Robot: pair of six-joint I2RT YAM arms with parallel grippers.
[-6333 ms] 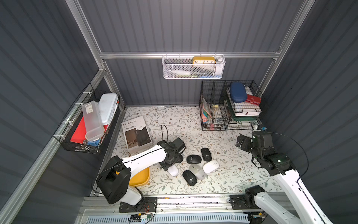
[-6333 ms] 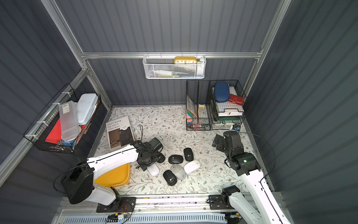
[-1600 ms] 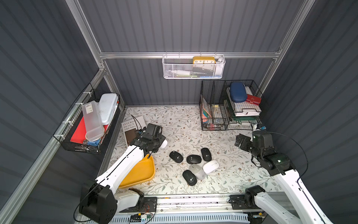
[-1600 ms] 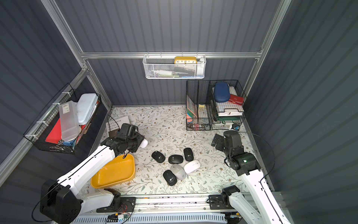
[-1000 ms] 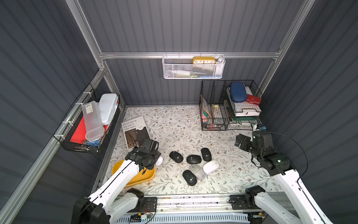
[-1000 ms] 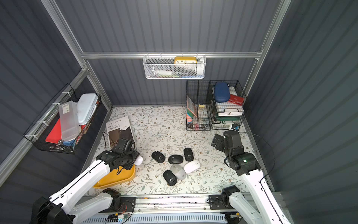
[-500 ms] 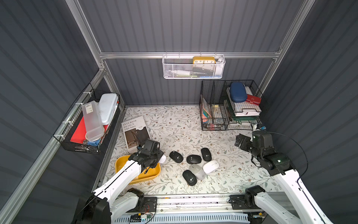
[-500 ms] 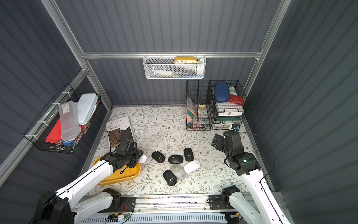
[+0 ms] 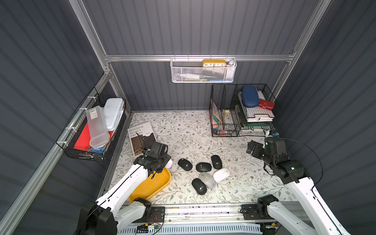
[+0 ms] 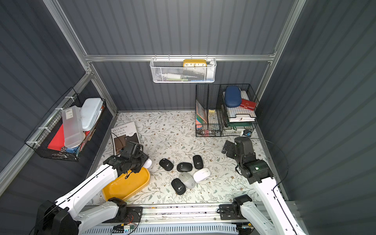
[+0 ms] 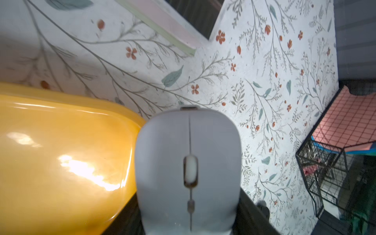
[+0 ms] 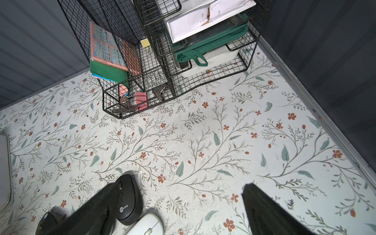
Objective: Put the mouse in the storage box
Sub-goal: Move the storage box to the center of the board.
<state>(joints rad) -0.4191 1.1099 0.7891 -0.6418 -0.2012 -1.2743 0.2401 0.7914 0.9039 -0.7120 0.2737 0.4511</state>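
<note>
A pale grey mouse (image 11: pixel 188 162) sits between the jaws of my left gripper (image 11: pixel 188 213), which is shut on it. In both top views this mouse (image 9: pixel 169 163) (image 10: pixel 148 163) hangs by the far right corner of the storage box (image 9: pixel 156 183) (image 10: pixel 130 186), a shallow yellow tray at the front left of the mat. In the left wrist view the storage box (image 11: pixel 61 152) shows no mouse in the part I see. My right gripper (image 9: pixel 251 149) (image 12: pixel 177 205) hovers open over the mat at the right, its fingers (image 12: pixel 262 211) empty.
Several mice lie mid-mat: black ones (image 9: pixel 185 164) (image 9: pixel 203 167) (image 9: pixel 216 162) (image 9: pixel 199 186), a grey one (image 9: pixel 207 179) and a white one (image 9: pixel 221 174). A book (image 9: pixel 141 136) lies behind the left gripper. A black wire organiser (image 9: pixel 242 109) stands at the back right.
The left gripper, still holding the mouse, has shifted slightly left and back at the tray's far edge. The right arm has not moved.
</note>
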